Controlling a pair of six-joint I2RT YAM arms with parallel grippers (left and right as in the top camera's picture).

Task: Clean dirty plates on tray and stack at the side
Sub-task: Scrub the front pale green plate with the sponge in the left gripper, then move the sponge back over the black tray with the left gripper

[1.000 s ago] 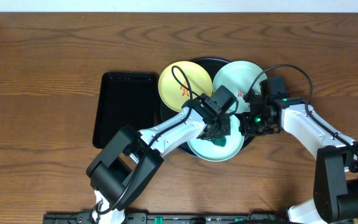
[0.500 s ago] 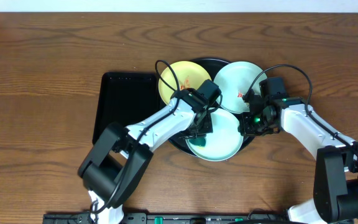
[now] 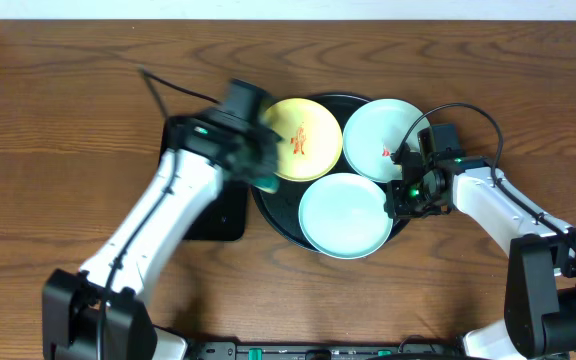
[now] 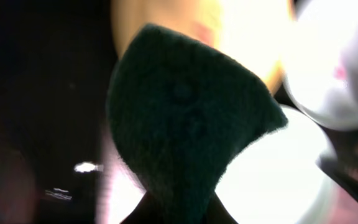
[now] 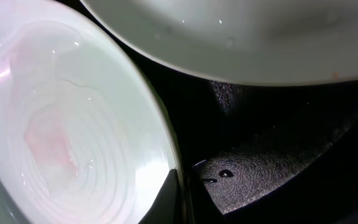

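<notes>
A: Three plates sit on the tray (image 3: 271, 208), and none is stacked yet. What moved?
B: The left fingers (image 3: 261, 176). A second ago we had them scrubbing the near plate (image 3: 343, 215). Now the arm has swung out left, blurred, over the edge of the yellow plate (image 3: 303, 140) and the small tray (image 3: 230, 225).
A: Holding anything?
B: Pinching the sponge (image 4: 185, 124). It fills the left wrist view, so we see only the tips of the fingers themselves.
A: And the near plate?
B: Bare from overhead, no red. The right wrist view shows a faint pink film at centre. We judge it wiped, perhaps not spotless.
A: Right side?
B: The right fingers (image 3: 405, 197) have not shifted. They look pressed on the near plate's rim, steadying it.
A: What's left?
B: The yellow plate and the far plate (image 3: 388, 125) both carry red smears. Two to scrub, then all three go to the table (image 3: 68, 100) beside the tray.
</notes>
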